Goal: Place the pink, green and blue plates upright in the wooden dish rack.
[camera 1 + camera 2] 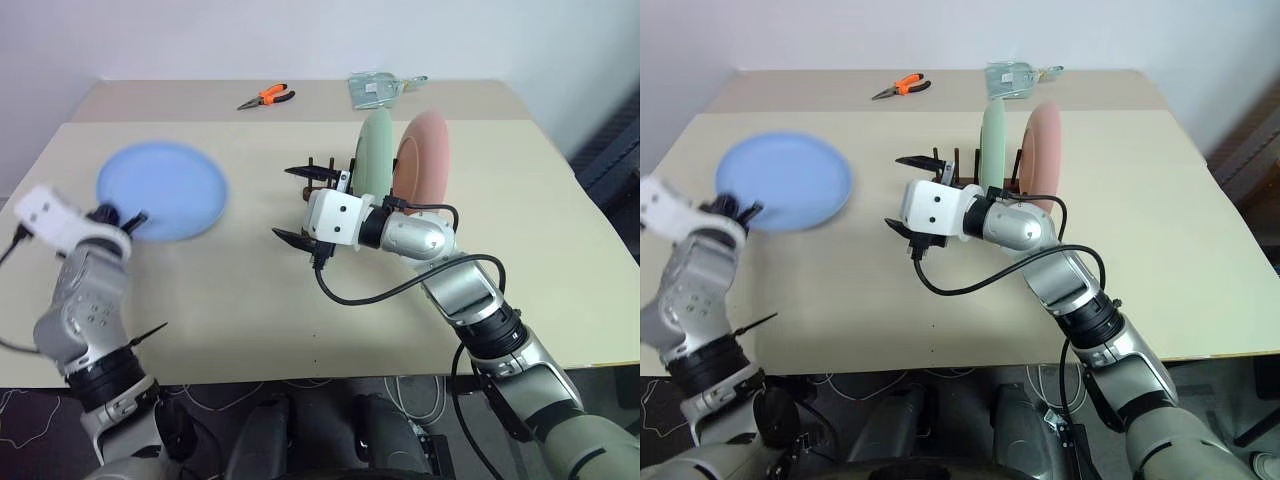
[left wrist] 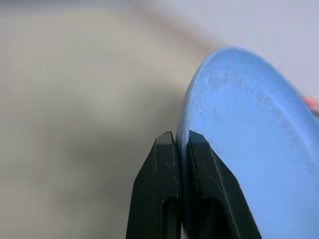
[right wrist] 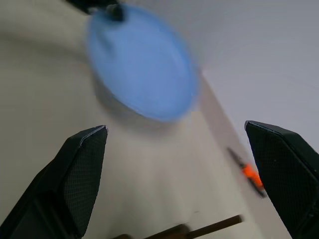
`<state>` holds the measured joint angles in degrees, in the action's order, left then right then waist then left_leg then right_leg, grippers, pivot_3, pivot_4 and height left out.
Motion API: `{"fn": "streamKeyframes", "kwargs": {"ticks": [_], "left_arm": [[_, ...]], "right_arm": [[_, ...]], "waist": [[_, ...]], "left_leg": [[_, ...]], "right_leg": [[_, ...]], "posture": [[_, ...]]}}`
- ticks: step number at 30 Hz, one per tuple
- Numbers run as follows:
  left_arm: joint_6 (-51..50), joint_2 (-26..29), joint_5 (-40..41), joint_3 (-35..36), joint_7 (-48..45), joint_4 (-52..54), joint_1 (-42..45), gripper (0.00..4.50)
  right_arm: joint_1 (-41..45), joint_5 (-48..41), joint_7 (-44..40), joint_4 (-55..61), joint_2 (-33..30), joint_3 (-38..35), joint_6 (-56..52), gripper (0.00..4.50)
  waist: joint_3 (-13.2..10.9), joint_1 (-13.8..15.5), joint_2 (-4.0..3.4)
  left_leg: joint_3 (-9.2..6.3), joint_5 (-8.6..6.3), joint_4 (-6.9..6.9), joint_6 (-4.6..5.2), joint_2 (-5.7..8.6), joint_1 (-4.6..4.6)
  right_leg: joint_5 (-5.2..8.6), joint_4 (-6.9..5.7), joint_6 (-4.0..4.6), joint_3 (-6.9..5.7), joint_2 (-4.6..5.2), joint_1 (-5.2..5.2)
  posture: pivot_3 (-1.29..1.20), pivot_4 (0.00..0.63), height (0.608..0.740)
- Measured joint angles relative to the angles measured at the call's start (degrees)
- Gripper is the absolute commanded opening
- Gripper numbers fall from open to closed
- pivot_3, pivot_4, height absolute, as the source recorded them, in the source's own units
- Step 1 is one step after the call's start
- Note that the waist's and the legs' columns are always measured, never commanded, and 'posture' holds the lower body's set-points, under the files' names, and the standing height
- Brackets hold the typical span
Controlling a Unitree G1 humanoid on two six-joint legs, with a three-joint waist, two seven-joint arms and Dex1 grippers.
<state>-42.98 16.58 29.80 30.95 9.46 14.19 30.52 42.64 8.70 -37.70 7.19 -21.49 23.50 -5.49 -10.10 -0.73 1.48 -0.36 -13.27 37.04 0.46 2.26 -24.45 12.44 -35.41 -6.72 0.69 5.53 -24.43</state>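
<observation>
Blue plate (image 1: 163, 190) near left desk (image 1: 250, 300) edge, pinched by left gripper (image 2: 182, 144), right gripper (image 1: 296, 205) wide apart, green plate (image 1: 375, 152) and pink plate (image 1: 424, 160) upright in rack (image 1: 318, 176).

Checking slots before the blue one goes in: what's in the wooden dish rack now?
The green plate and the pink plate stand upright in the wooden dish rack, green nearer its free left pegs. The right arm and the plates cover the rack's base, so the remaining slots cannot be judged.

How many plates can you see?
3. The green plate and pink plate stand upright in the rack. The blue plate is pinched at its rim by the left gripper.
</observation>
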Motion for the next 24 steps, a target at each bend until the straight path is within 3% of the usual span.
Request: {"fn": "streamKeyframes", "kwargs": {"ticks": [7,10,17,19,20,21,24], "left_arm": [[-0.28,0.27,-0.51,-10.31,-2.93,4.79,6.28,0.02],[-0.62,0.25,-0.31,-11.13,-3.34,5.55,6.44,0.0],[-1.37,0.24,0.13,-11.54,-3.92,7.57,6.97,0.0],[-1.49,0.21,0.24,-11.5,-4.03,8.0,7.0,0.0],[-1.49,-0.01,0.68,-11.23,-4.07,8.0,7.0,0.7],[-1.51,-0.47,1.15,-11.01,-4.25,8.04,6.99,1.0],[-1.45,-1.03,2.17,-10.94,-4.38,8.02,6.99,2.48]], "right_arm": [[7.83,6.84,2.64,-11.84,2.86,1.43,7.38,4.5],[10.08,8.7,4.0,-17.0,4.73,1.84,9.04,3.68],[11.08,11.87,4.88,-23.3,7.33,3.03,11.74,0.05],[11.08,12.59,4.81,-23.53,7.59,3.37,12.31,0.05],[11.08,12.87,4.84,-23.54,7.64,3.36,12.32,0.0],[11.08,13.04,5.08,-23.53,7.68,3.32,12.51,0.0],[11.08,13.71,5.47,-23.52,7.91,3.29,12.59,0.0]], "waist": [[-0.02,-0.64,-0.02],[-0.02,-0.43,-0.01],[-0.04,-0.19,0.01],[-0.05,-0.22,-0.01],[-0.05,-0.21,0.0],[-0.05,-0.21,0.0],[-0.06,-0.22,0.0]], "left_leg": [[0.03,0.12,-0.17,-0.15,-0.14,0.05],[0.02,0.13,-0.17,-0.15,-0.15,0.05],[0.01,0.13,-0.16,-0.15,-0.12,0.03],[0.01,0.13,-0.16,-0.15,-0.12,0.03],[0.0,0.13,-0.16,-0.15,-0.12,0.03],[0.0,0.13,-0.16,-0.15,-0.12,0.03],[0.0,0.13,-0.16,-0.16,-0.12,0.03]], "right_leg": [[-0.03,-0.08,0.04,0.04,-0.19,-0.11],[-0.03,-0.07,0.05,0.03,-0.2,-0.11],[-0.03,-0.04,0.05,0.04,-0.19,-0.09],[-0.03,-0.05,0.05,0.03,-0.19,-0.1],[-0.03,-0.06,0.05,0.03,-0.2,-0.09],[-0.03,-0.06,0.05,0.04,-0.2,-0.09],[-0.03,-0.06,0.05,0.03,-0.2,-0.1]], "posture": [[0.0,0.15,0.738],[0.0,0.15,0.738],[0.0,0.15,0.738],[0.0,0.15,0.738],[0.0,0.15,0.738],[0.0,0.15,0.738],[0.0,0.15,0.738]]}}
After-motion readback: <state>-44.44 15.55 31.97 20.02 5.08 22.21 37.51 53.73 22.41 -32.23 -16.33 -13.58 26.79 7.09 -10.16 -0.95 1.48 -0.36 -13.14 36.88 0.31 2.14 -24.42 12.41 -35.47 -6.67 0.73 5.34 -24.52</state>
